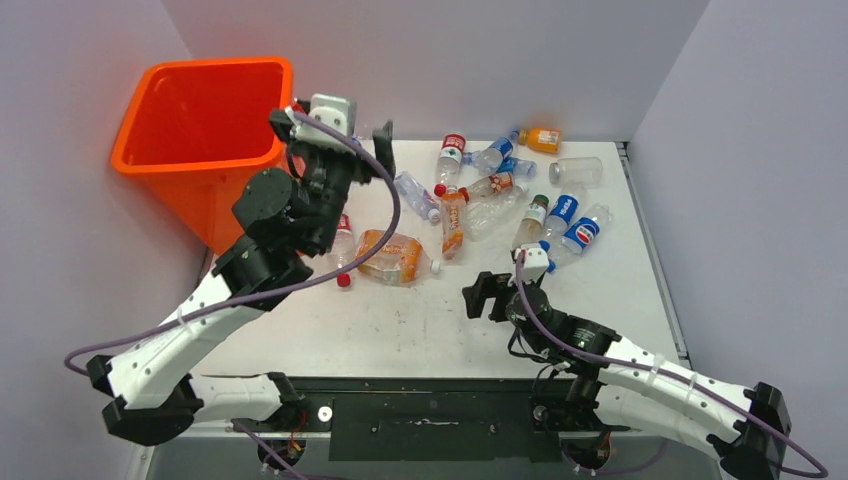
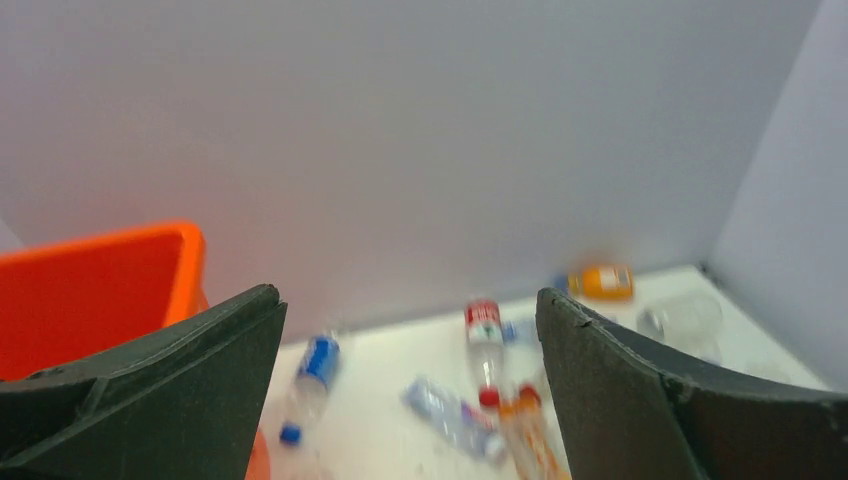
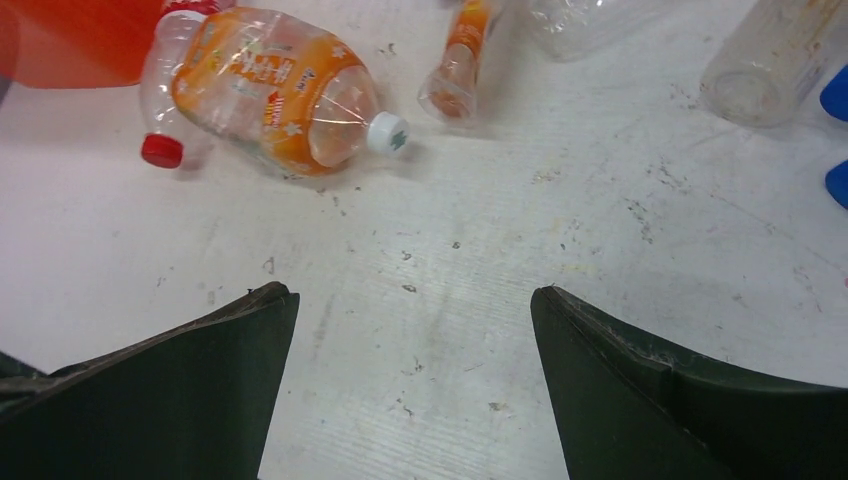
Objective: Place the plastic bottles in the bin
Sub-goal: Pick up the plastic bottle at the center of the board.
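The left gripper [image 2: 405, 293] has its dark fingers [image 2: 170, 390] spread wide with nothing between them. It is raised above the table [image 1: 420, 330], just beside the near right corner of the bin [image 1: 200, 115]. Its wrist view is soft with blur. Only a slice of the bin's orange wall shows at the left, and a blue-labelled bottle [image 2: 313, 385] just right of that corner is smeared, so it cannot be told whether it rests on the surface. In the overhead view the left arm [image 1: 290, 205] hides that spot and also part of a red-capped bottle [image 1: 343, 250]. The right gripper [image 3: 412, 291] is likewise wide apart and empty, low over bare tabletop. Well ahead of it lies an orange-tinted bottle [image 3: 290, 90] on its side, white cap toward the right. A slim orange-labelled bottle [image 3: 458, 60] and a clear one [image 3: 770, 60] are cut off at the frame's top, and the blue shapes at the right edge are too cropped to name. The other plastic bottles [image 1: 500, 190] lie scattered across the far half of the table, well apart from the bin. What the bin holds cannot be made out. The table is white and scuffed with dark specks, and pale grey walls [image 1: 450, 60] close it in on three sides.
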You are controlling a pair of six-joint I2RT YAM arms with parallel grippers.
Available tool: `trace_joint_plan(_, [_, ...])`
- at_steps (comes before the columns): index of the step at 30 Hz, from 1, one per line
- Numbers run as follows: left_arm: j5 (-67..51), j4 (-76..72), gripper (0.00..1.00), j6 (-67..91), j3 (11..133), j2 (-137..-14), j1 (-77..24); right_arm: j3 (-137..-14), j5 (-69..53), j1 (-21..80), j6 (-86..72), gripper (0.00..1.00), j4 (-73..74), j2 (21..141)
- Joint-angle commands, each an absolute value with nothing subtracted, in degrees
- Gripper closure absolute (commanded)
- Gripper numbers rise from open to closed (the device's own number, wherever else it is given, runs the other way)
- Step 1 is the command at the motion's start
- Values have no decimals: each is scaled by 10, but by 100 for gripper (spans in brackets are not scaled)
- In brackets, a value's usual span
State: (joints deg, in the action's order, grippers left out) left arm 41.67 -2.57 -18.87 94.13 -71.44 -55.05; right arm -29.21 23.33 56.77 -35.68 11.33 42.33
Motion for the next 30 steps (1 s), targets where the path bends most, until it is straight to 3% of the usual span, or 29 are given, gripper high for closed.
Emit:
trace_joint_plan(1, [344,224,4,26,784,-636,-548,-296,253,530,-401,10,88,461])
trace_joint_plan(8, [262,191,4,90,506,-438,-544,-279,173,436,-383,10,-57,525])
trace_joint_plan(15, [277,107,4,107,368,-297,-542,-385,144,399,-374,0,-135,732])
trace_joint_plan(21, [323,124,4,121,358,-250,-558,-462,116,364,-364,7,-158,855])
trace_joint_plan(30, [330,135,4,126,363,-247,-574,-556,74,339,-338,30,-141,978])
